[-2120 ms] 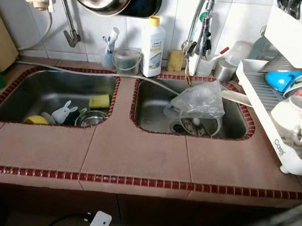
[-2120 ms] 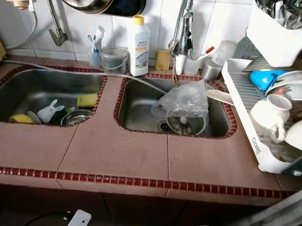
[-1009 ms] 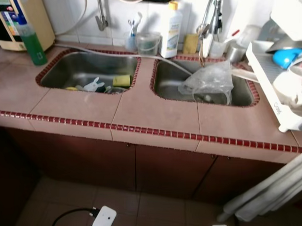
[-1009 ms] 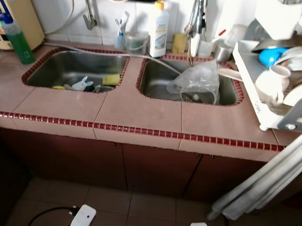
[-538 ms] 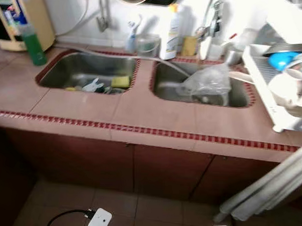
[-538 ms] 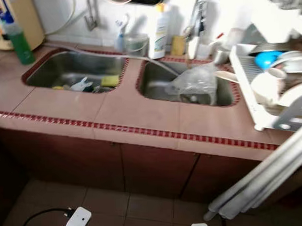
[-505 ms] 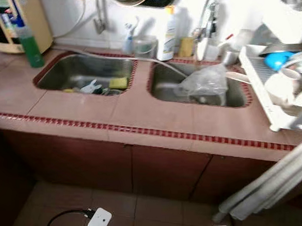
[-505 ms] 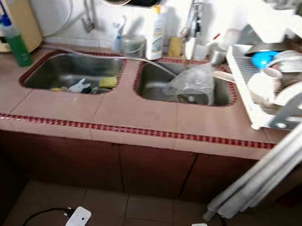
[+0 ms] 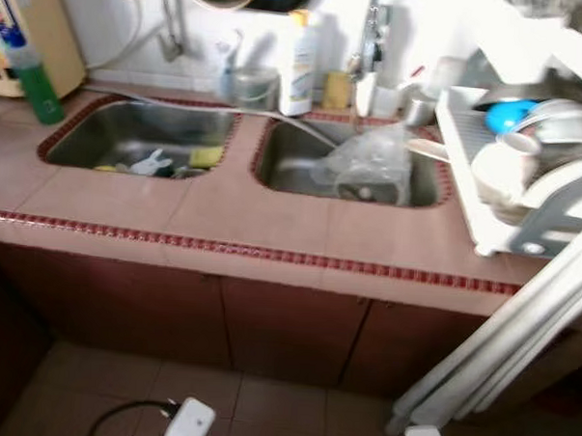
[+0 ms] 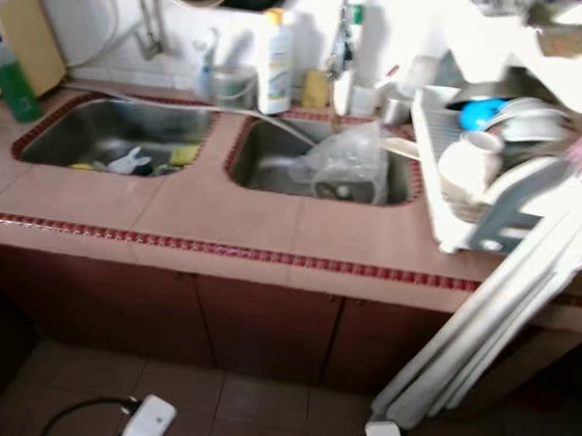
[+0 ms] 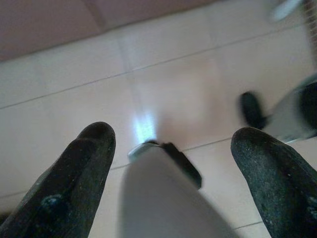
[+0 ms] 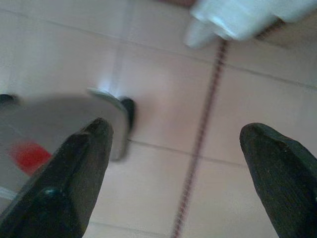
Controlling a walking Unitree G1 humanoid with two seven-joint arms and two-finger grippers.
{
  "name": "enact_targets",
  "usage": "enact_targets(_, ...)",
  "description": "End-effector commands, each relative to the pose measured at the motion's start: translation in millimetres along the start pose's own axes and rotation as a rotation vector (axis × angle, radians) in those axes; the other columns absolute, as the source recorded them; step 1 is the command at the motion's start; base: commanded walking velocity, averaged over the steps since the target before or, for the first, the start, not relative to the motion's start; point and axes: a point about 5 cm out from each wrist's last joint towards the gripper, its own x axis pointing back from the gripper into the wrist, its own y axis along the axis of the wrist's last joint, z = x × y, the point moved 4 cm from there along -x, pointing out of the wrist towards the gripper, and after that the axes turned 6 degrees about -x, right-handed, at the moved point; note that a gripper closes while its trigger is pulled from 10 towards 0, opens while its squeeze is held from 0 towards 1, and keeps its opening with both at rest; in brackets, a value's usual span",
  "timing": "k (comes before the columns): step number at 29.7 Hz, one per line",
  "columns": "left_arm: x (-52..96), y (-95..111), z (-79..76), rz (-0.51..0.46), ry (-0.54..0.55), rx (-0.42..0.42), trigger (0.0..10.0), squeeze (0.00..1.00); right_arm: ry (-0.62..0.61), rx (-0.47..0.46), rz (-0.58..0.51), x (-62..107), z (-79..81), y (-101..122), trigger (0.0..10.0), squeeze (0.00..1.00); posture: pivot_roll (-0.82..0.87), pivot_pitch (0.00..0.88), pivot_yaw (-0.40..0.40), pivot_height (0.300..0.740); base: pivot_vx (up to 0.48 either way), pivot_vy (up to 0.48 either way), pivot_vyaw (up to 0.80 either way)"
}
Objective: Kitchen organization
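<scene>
Brown tile with a dark red border strip covers the tabletop (image 9: 272,217) ahead of me, above dark cabinet doors (image 9: 277,324) and a pale tiled floor (image 11: 173,94). Two steel basins are sunk into it side by side. The left sink (image 9: 140,134) holds a yellow sponge (image 9: 206,156), a small white rabbit-shaped item (image 9: 152,162) and other bits too blurred to name. The right sink (image 9: 347,162) holds a crumpled clear plastic bag (image 9: 366,163) lying over something round at the drain. To the right of that basin a white dish rack (image 9: 485,202) carries a white mug (image 9: 496,169), plates and a blue piece (image 9: 508,116). Along the back wall a white detergent bottle (image 9: 298,64) stands between the basins, with a clear tub (image 9: 253,86) to its left. A green bottle (image 9: 34,86) stands at the far left corner.

My left end effector (image 11: 181,163) hangs over the floor with its fingers spread wide and bare. My right end effector (image 12: 181,168) hangs likewise, wide apart, gripping nothing.
</scene>
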Motion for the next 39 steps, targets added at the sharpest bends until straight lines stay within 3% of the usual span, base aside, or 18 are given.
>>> enact_targets(1, 3.3, -7, 13.1, 0.016, 0.026, 0.013, 10.0, 0.0, 0.024, -0.005, -0.005, -1.5, 9.4, 4, 10.0, 0.0, -0.08, 0.0, 0.013, 0.74, 0.0, 0.0, 0.0)
enact_targets(4, 3.2, -6, 14.2, 0.013, 0.032, 0.019, 10.0, 0.0, 0.034, -0.007, -0.007, -2.3, 20.7, 2, 10.0, 0.0, -0.08, 0.0, 0.014, 0.74, 0.0, 0.0, 0.0)
enact_targets(9, 3.1, -6, 14.4, 0.02, 0.03, 0.011, 10.0, 0.0, 0.039, -0.01, -0.009, -2.8, 25.7, 3, 10.0, 0.0, -0.08, 0.0, 0.013, 0.74, 0.0, 0.0, 0.0)
enact_targets(16, 3.0, -6, 14.3, 0.019, 0.031, 0.013, 10.0, 0.0, 0.034, -0.018, -0.012, -3.0, 24.8, 4, 10.0, 0.0, -0.08, 0.0, 0.011, 0.74, 0.0, 0.0, 0.0)
enact_targets(18, 3.2, -6, 14.1, 0.017, 0.032, 0.024, 10.0, 0.0, 0.015, -0.016, -0.005, -2.3, 11.9, 5, 10.0, 0.0, -0.08, 0.0, 0.008, 0.74, 0.0, 0.0, 0.0)
enact_targets(23, 3.3, -7, 14.8, 0.017, 0.035, 0.028, 10.0, 0.0, 0.013, -0.019, -0.006, -2.1, 10.4, 5, 10.0, 0.0, -0.08, 0.0, 0.007, 0.74, 0.0, 0.0, 0.0)
enact_targets(28, 3.6, -6, 16.9, 0.015, 0.037, 0.05, 10.0, 0.0, 0.021, -0.013, -0.005, -3.1, 17.8, 6, 10.0, 0.0, -0.07, 0.0, 0.006, 0.74, 0.0, 0.0, 0.0)
enact_targets(34, 3.7, -5, 17.6, 0.014, 0.028, 0.039, 10.0, 0.0, 0.035, -0.02, -0.012, -4.5, 30.6, 10, 10.0, 0.0, -0.06, 0.0, 0.026, 0.74, 0.0, 0.414, 0.0)
enact_targets(39, 3.8, -5, 18.9, 0.013, 0.035, 0.031, 10.0, 0.0, 0.037, -0.032, -0.011, -4.5, 31.2, 10, 10.0, 0.0, -0.05, 0.0, 0.028, 0.74, 0.0, 0.192, 0.0)
